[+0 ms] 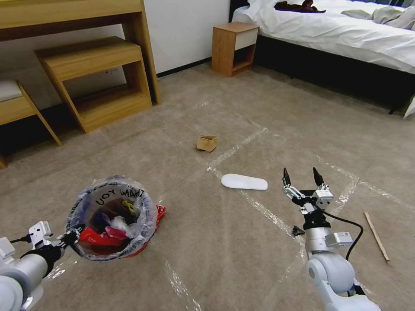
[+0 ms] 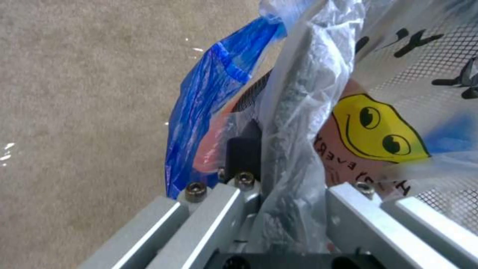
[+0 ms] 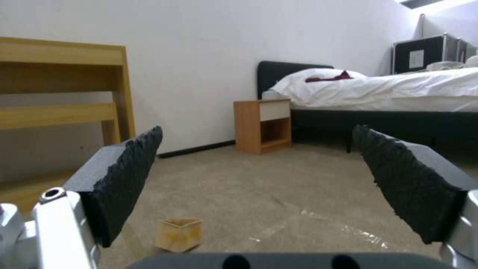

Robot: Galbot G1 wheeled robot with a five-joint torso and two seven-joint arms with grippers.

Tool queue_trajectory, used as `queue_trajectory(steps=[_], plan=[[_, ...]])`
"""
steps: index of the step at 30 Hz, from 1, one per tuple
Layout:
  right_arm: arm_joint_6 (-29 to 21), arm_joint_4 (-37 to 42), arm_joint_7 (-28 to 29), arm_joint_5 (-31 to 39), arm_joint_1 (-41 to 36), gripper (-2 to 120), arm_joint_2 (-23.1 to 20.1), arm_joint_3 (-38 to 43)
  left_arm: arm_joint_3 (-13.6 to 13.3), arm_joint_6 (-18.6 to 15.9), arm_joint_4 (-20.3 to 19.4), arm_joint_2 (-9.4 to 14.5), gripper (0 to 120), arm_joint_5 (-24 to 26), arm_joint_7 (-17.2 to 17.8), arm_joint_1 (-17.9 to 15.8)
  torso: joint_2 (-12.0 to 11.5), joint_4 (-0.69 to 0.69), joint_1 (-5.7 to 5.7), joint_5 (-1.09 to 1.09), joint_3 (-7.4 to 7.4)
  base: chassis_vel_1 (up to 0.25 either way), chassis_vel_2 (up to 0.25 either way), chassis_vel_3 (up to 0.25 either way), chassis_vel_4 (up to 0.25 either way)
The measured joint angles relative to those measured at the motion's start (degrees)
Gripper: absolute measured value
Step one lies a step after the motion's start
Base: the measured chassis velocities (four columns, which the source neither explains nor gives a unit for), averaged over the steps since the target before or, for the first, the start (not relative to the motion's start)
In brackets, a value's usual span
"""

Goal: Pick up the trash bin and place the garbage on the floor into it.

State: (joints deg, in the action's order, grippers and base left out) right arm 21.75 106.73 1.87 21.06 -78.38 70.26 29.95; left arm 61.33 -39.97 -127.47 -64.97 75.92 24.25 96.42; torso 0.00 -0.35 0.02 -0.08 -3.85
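Left tool (image 1: pixel 71 236): clamped on the bagged rim of the trash bin (image 1: pixel 113 216), low at the robot's left
Right tool (image 1: pixel 302 179): fingers spread wide, empty, above the floor (image 1: pixel 225 250)
Garbage: white slipper (image 1: pixel 244 182) just left of the right tool; cardboard box (image 1: pixel 207 143) beyond it; wooden stick (image 1: pixel 376 236) far right

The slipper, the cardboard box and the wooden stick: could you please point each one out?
slipper (image 1: pixel 244 182), head view, middle of its flat white top.
cardboard box (image 1: pixel 207 143), head view, its front face.
wooden stick (image 1: pixel 376 236), head view, halfway along.
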Motion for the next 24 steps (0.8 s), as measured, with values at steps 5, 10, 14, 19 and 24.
queue_trajectory(steps=[5,10,14,19,24], plan=[[-0.30,-0.32,0.70,0.52,0.37,98,-0.01,-0.40,-0.06,0.03,0.43,0.07,0,-0.02,-0.03,-0.21,0.00,0.00,0.00,0.00,0.00,-0.065,0.084,0.076,-0.071],[-1.15,-0.54,1.85,1.30,0.69,98,-0.18,-0.66,-0.16,0.04,0.86,0.17,0,-0.02,-0.07,-0.46,0.00,0.00,0.00,0.00,0.00,-0.058,0.046,0.045,-0.045],[-1.91,-0.71,3.08,2.02,0.82,98,-0.58,-0.67,-0.37,0.04,1.27,0.17,0,-0.10,-0.09,-0.70,0.00,0.00,0.00,0.00,0.00,0.000,0.000,0.000,0.000],[-3.64,-0.77,5.95,3.49,1.03,98,-0.91,-0.82,-0.62,0.05,1.61,0.14,0,-0.19,-0.10,-1.00,0.00,0.00,0.00,0.00,0.00,0.000,0.000,0.000,0.000],[-13.11,-0.12,18.36,8.11,1.40,93,-1.48,-1.55,-0.68,0.09,1.73,0.09,0,-0.24,-0.12,-1.11,0.00,0.00,0.00,0.00,0.00,0.000,0.000,0.000,0.000]])
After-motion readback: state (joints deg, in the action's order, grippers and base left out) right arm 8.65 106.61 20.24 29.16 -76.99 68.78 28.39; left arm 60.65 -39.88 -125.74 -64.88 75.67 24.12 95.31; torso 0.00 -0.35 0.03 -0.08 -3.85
